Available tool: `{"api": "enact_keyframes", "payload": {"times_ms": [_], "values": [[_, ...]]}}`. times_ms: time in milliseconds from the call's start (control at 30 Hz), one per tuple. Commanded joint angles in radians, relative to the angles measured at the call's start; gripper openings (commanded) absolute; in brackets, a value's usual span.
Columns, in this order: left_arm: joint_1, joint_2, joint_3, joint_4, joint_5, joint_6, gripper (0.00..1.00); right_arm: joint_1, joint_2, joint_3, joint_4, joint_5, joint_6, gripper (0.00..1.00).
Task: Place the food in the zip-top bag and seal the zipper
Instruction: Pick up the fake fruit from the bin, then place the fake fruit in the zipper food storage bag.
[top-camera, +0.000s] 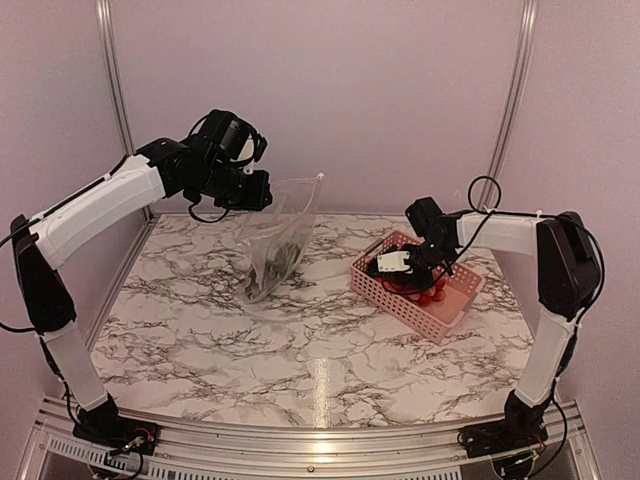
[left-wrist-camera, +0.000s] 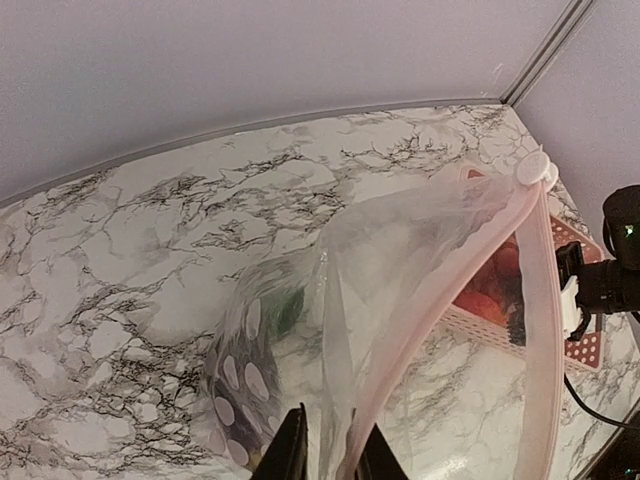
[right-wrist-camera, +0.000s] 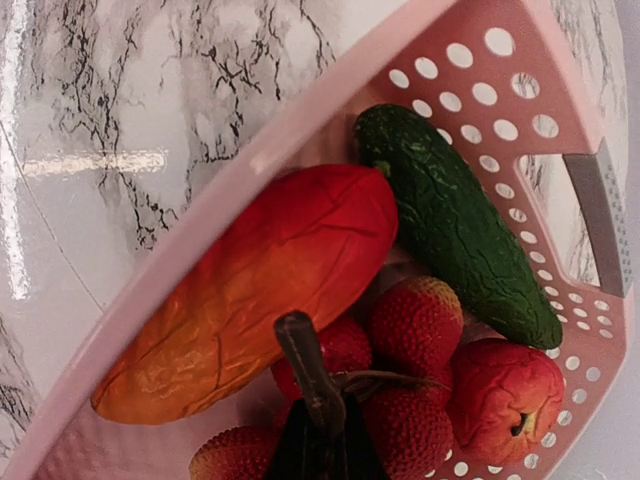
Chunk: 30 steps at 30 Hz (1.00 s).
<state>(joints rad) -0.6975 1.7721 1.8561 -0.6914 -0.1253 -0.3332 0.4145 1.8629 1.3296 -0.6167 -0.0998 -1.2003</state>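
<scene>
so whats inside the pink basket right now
A red-orange fruit, a green cucumber, a cluster of small red balls and a red round fruit. Whatever lies beneath them is covered.

Marble-print table top (top-camera: 200, 330): white with black-grey veining. Pink perforated plastic basket (top-camera: 395, 300), toward the right edge: pink with a grey handle. Contents: bumpy dark green toy cucumber (right-wrist-camera: 450, 230); elongated toy fruit (right-wrist-camera: 260, 290), red shading to orange; cluster of red pebbled toy balls (right-wrist-camera: 415, 325) with brown stem (right-wrist-camera: 305, 365). Clear soft plastic zip-top bag (top-camera: 285, 215): pinkish-white mouth strip (left-wrist-camera: 545, 330).
</scene>
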Motion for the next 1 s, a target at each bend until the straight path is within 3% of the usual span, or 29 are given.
{"api": "enact_keyframes", "payload": {"times_ms": [0, 100, 433, 667, 800, 967], "values": [[0.004, -0.067, -0.019, -0.044, -0.012, -0.016, 0.25, -0.014, -0.075, 0.058, -0.034, -0.086, 0.054, 0.00], [0.004, -0.080, -0.034, -0.045, -0.015, -0.018, 0.27, -0.032, -0.104, 0.102, -0.078, -0.134, 0.078, 0.00], [0.004, -0.072, -0.058, -0.042, -0.011, -0.015, 0.02, -0.082, -0.178, 0.299, -0.220, -0.297, 0.200, 0.00], [0.004, -0.069, -0.054, -0.007, -0.004, -0.023, 0.00, -0.073, -0.199, 0.554, -0.318, -0.581, 0.348, 0.00], [0.004, -0.068, -0.054, 0.017, 0.019, -0.037, 0.00, -0.037, -0.205, 0.649, -0.296, -0.724, 0.446, 0.00], [0.004, -0.073, -0.068, 0.061, 0.040, -0.063, 0.00, 0.039, -0.216, 0.695, -0.128, -0.843, 0.611, 0.00]]}}
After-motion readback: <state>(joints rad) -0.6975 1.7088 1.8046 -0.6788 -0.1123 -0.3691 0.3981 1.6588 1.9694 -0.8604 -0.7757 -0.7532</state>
